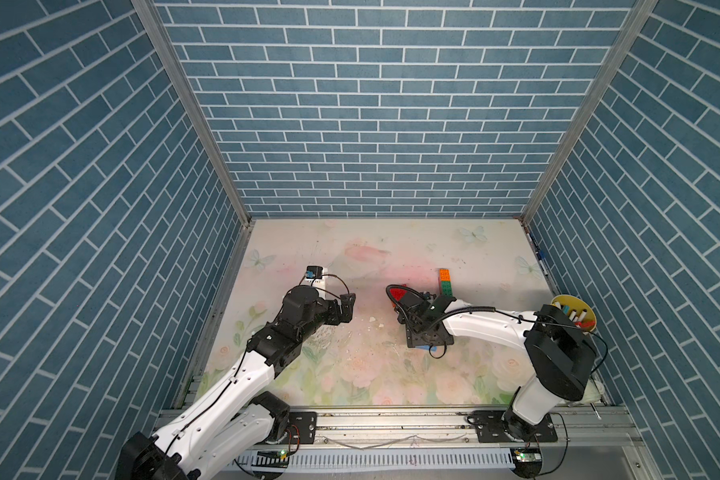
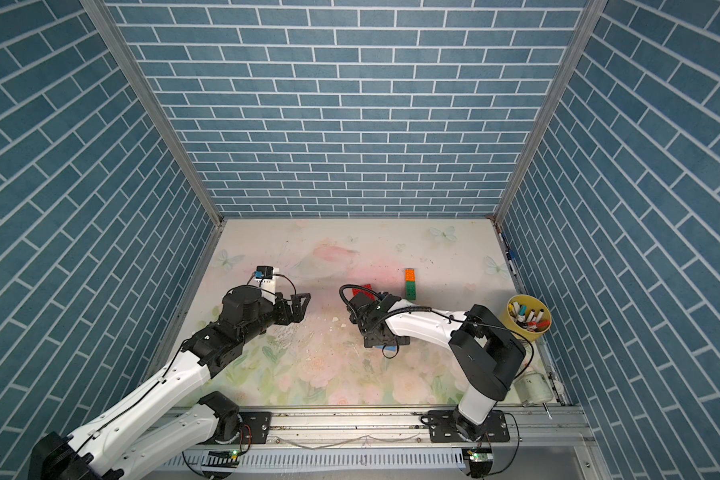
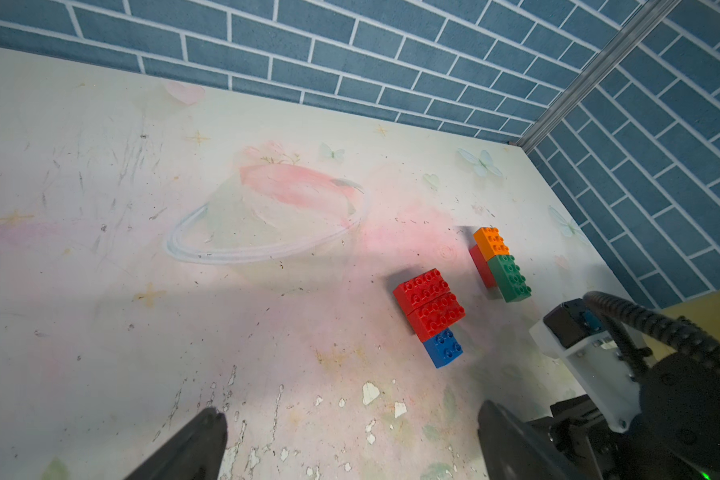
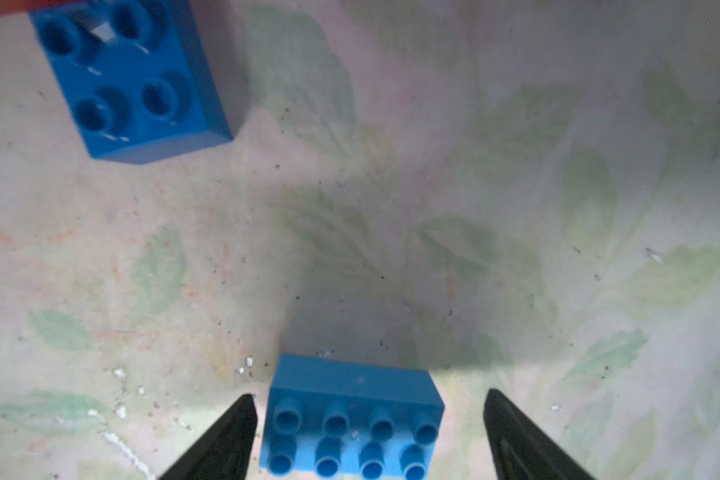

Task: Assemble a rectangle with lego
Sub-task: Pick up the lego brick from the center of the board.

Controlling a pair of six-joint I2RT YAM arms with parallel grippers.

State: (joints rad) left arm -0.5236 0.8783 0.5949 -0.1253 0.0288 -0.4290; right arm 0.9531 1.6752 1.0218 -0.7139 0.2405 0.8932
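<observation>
The lego lies in two clusters on the floral mat. One is a pair of red bricks (image 3: 429,305) with a dark blue brick (image 3: 443,347) at their end. The other is an orange brick (image 3: 491,241) and a green brick (image 3: 509,276) on top of a red one. A light blue eight-stud brick (image 4: 352,419) lies on the mat between the fingers of my right gripper (image 4: 368,395). That gripper is open, with a gap at each side of the brick. The dark blue brick (image 4: 129,79) lies just beyond. My left gripper (image 3: 352,409) is open and empty, left of the clusters.
A yellow cup of markers (image 2: 524,318) stands by the right wall behind the right arm, and a white roll (image 2: 533,388) lies near the front right corner. Blue brick-pattern walls close in three sides. The mat has peeled white patches (image 3: 368,392).
</observation>
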